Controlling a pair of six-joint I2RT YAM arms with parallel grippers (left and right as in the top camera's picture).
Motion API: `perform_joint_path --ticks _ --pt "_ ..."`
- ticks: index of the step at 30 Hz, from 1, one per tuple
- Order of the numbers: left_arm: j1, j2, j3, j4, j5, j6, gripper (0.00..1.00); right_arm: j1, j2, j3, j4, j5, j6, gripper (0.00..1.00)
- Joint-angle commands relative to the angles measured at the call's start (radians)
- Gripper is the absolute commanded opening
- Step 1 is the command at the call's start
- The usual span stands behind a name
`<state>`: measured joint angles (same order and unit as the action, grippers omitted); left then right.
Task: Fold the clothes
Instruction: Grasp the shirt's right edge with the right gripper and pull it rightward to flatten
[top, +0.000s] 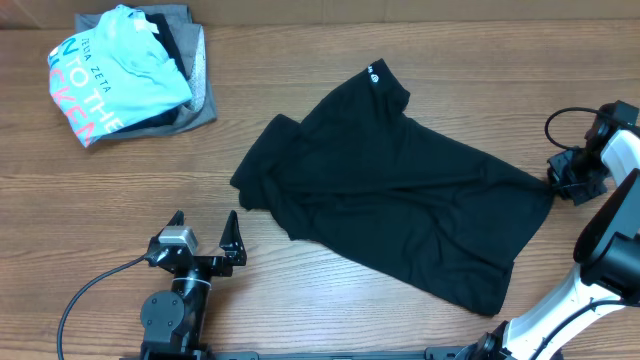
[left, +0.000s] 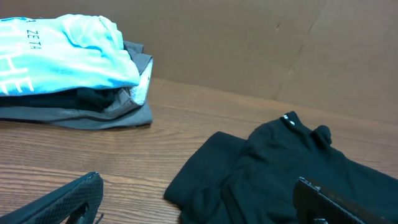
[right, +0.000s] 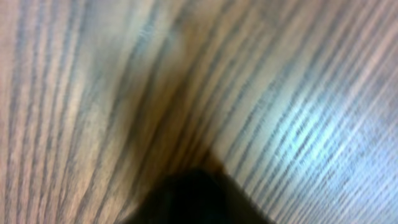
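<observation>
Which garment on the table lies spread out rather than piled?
The black T-shirt in the middle, lying loose and alone; the light blue tee and grey garments sit stacked in the far left corner.

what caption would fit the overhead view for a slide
Black T-shirt lies rumpled on the table, right gripper at its edge, left gripper open nearby.

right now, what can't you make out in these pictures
- Overhead: the right end effector meets a corner of the black T-shirt; too small and dark to tell whether it pinches fabric.
- Right wrist: blurred; only table grain and a dark patch at the bottom edge, fingers unseen.
- Left wrist: the shirt is cut off by the bottom and right edges.
- Overhead: grey garments mostly hidden under the light blue tee.
</observation>
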<state>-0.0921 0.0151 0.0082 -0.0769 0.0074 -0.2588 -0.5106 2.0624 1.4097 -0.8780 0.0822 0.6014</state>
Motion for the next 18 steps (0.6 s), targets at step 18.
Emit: perform_joint_path --ticks 18 --pt "-0.006 -0.010 -0.003 0.000 0.008 0.012 1.00 -0.005 0.031 0.093 0.364 -0.008 -0.034 0.04"
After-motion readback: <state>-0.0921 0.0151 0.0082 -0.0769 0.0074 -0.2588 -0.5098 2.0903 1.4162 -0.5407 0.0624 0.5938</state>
